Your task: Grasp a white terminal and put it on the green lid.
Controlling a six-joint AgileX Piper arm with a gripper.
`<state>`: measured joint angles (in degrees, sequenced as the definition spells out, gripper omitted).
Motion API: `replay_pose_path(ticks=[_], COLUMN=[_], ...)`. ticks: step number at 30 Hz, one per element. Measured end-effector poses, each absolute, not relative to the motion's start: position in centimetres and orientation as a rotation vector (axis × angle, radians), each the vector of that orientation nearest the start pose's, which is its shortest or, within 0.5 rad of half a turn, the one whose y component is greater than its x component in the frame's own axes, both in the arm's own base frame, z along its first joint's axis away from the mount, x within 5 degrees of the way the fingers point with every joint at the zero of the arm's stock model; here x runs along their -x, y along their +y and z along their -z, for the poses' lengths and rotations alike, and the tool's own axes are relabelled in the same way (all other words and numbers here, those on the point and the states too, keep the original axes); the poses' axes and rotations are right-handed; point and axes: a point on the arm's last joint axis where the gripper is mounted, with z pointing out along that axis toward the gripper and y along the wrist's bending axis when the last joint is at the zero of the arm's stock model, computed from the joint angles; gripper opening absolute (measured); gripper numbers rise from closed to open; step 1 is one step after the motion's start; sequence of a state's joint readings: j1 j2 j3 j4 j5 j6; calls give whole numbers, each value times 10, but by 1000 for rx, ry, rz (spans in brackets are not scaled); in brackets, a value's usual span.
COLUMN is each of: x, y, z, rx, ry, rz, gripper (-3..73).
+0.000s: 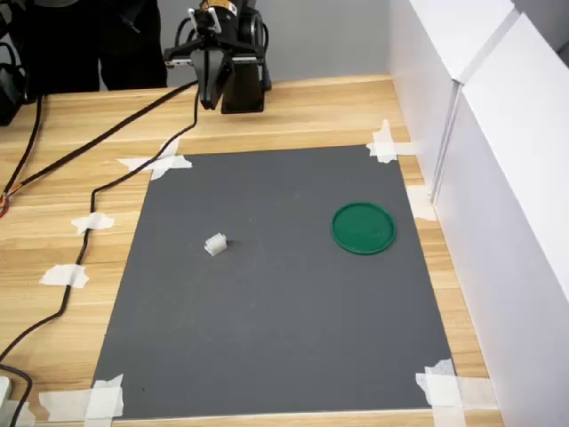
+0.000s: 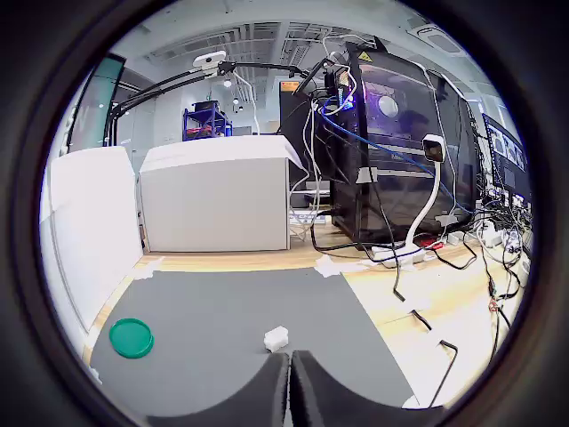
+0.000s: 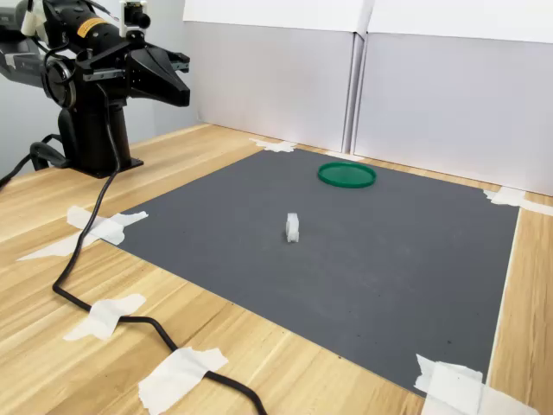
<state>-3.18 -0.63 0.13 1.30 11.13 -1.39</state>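
A tiny white terminal lies on the dark grey mat, left of centre in the first exterior view. The round green lid lies flat on the same mat, well apart from the terminal. My gripper hangs high above the wooden table beside the arm's black base, far from both objects. Its fingers are pressed together with nothing between them, as the wrist view shows.
White tape strips hold the mat's corners. A black cable runs along the wooden table on the first exterior view's left. White panels wall off the first exterior view's right side.
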Motion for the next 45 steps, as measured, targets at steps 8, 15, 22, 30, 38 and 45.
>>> replay_pose_path(ticks=[8,15,22,30,38,45], x=[-55,-55,-55,-55,-55,-51], y=[-3,-3,-3,-3,-3,-2], z=[-195,-196,-196,-196,-198,-210], rx=[-41,-41,-41,-41,-41,-36], ry=[1669,1667,1667,1658,1645,1710], rz=[40,40,40,40,41,41], gripper=[-16,-16,-16,-16,-16,-16])
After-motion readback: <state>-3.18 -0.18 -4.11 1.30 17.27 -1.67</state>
